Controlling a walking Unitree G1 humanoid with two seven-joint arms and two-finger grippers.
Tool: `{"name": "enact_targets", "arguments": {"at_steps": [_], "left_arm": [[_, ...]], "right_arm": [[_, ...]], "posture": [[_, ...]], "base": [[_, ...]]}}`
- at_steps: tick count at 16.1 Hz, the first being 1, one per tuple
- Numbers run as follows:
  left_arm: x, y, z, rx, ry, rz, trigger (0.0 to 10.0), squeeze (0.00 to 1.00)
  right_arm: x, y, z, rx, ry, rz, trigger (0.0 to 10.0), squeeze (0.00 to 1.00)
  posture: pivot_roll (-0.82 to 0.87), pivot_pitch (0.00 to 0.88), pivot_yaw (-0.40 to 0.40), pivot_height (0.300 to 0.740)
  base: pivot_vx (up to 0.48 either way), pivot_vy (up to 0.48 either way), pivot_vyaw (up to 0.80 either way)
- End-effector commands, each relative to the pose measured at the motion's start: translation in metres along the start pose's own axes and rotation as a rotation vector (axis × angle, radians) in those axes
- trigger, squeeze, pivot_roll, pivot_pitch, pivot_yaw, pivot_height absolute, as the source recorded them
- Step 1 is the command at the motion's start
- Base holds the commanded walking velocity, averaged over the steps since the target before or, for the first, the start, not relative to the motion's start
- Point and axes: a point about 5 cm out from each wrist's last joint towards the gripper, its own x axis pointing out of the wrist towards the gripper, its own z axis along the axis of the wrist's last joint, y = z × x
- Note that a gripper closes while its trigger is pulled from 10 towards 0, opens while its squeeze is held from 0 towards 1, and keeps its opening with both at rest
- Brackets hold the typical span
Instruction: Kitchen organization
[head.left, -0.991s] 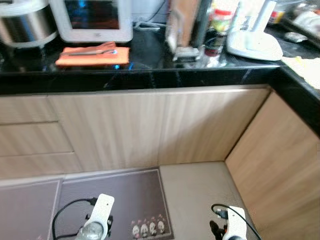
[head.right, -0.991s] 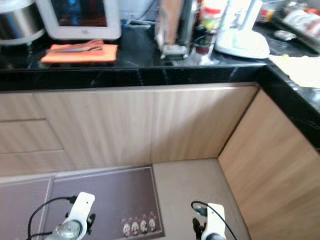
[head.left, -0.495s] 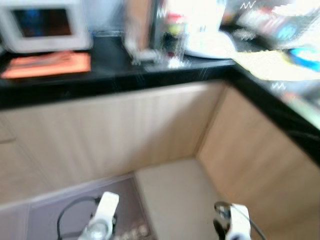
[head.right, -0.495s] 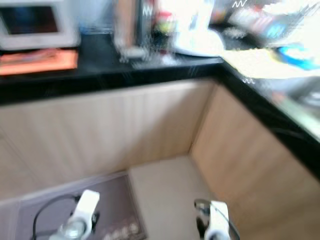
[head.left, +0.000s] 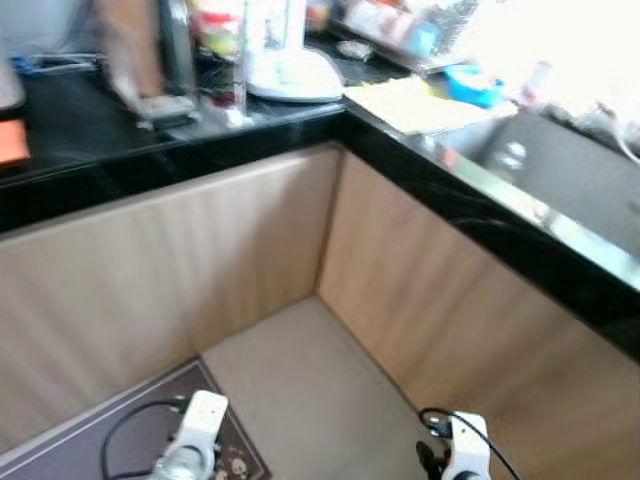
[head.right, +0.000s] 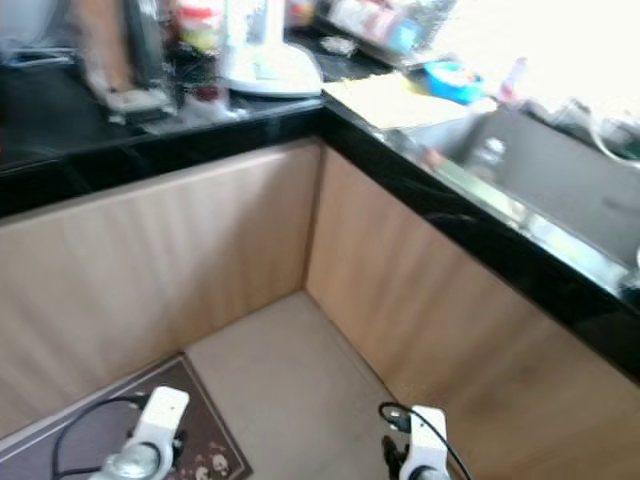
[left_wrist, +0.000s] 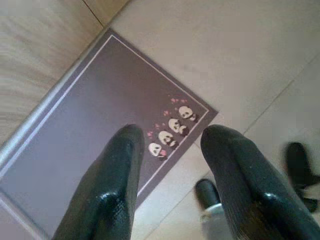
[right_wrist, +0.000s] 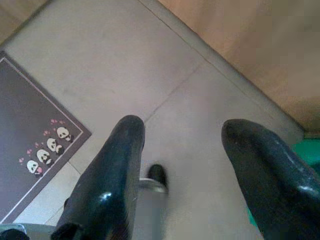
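Observation:
A black countertop (head.left: 250, 125) turns a corner ahead of me. On it stand a white appliance (head.left: 290, 70), a red-lidded jar (head.left: 220, 55) and a brown wooden block (head.left: 130, 45). Past the corner lie a yellow cloth (head.left: 400, 100) and a blue item (head.left: 470, 85), beside a dark sink (head.left: 560, 170). Both arms hang low over the floor. My left gripper (left_wrist: 172, 134) is open above a dark panda mat (left_wrist: 75, 150). My right gripper (right_wrist: 182, 125) is open over beige floor tiles (right_wrist: 150, 60). Neither holds anything.
Light wood cabinet fronts (head.left: 150, 270) close the space below the counter on two sides, meeting in a corner (head.left: 325, 230). My black foot (right_wrist: 156, 175) shows below the right gripper. Something green (right_wrist: 310, 150) lies at the floor's edge by the cabinet.
The view has swung to the right: the orange cloth and white oven slid off to the left, and the sink and yellow cloth came into view. Both arms still hang as before.

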Motion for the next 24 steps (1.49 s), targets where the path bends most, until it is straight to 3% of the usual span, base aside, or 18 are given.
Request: {"name": "enact_targets", "arguments": {"at_steps": [1,16,19,24], "left_arm": [[0.0005,-0.0104,0.0025,-0.006,-0.005,-0.024,10.0,0.00],[0.0004,-0.0120,0.0027,-0.006,-0.008,-0.029,10.0,0.00],[0.0005,-0.0116,0.0028,0.004,-0.008,-0.026,10.0,0.00],[0.0005,-0.0106,0.0029,0.005,-0.007,-0.025,10.0,0.00]], "right_arm": [[-0.0015,-0.0085,-0.0003,-0.004,0.004,-0.023,10.0,0.00],[-0.0023,-0.0101,-0.0025,-0.008,0.010,-0.023,10.0,0.00],[-0.0023,-0.0103,-0.0025,-0.010,0.010,-0.023,10.0,0.00],[-0.0022,-0.0101,-0.0021,-0.010,0.010,-0.023,10.0,0.00]], "posture": [[-0.01,0.000,-0.059,0.740],[-0.02,0.000,-0.062,0.740],[-0.02,0.000,-0.062,0.740],[-0.02,0.000,-0.061,0.740]], "base": [[0.000,0.000,-0.68],[0.000,0.000,-0.67],[0.000,-0.405,-0.66],[0.000,0.000,-0.66]]}}
